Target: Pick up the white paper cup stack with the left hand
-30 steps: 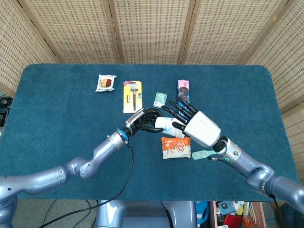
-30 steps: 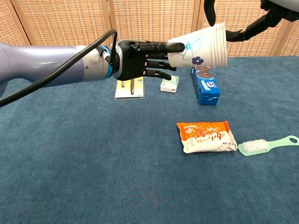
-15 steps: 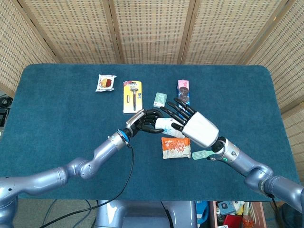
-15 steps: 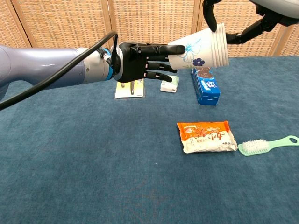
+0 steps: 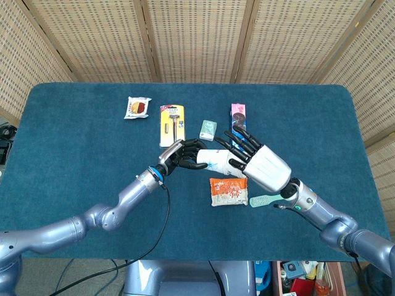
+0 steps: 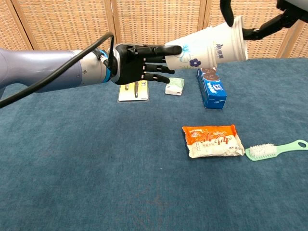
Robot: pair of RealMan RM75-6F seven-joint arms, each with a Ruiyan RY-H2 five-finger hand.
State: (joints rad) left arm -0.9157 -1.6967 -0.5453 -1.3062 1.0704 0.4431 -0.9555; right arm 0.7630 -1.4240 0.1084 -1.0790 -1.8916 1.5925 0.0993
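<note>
The white paper cup stack (image 6: 207, 45) with blue flower prints hangs in the air on its side, rim to the right; it also shows in the head view (image 5: 216, 160). My right hand (image 5: 262, 165) holds it at the wide rim, dark fingers (image 6: 227, 10) hooked over the edge. My left hand (image 6: 139, 62) is at the narrow bottom end, thumb along the top and fingers beside and under it, gripping the stack. In the head view the left hand (image 5: 185, 154) meets the stack above the table's middle.
On the blue table (image 6: 72, 168) lie an orange snack packet (image 6: 211, 141), a green brush (image 6: 274, 149), a blue biscuit box (image 6: 211, 89), a small pale green packet (image 6: 174, 85), a yellow razor card (image 5: 172, 124) and a red-and-white snack (image 5: 137, 107).
The right hand has barely moved; the stack looks a little more tilted. The left hand shifted slightly left, staying at the narrow end.
</note>
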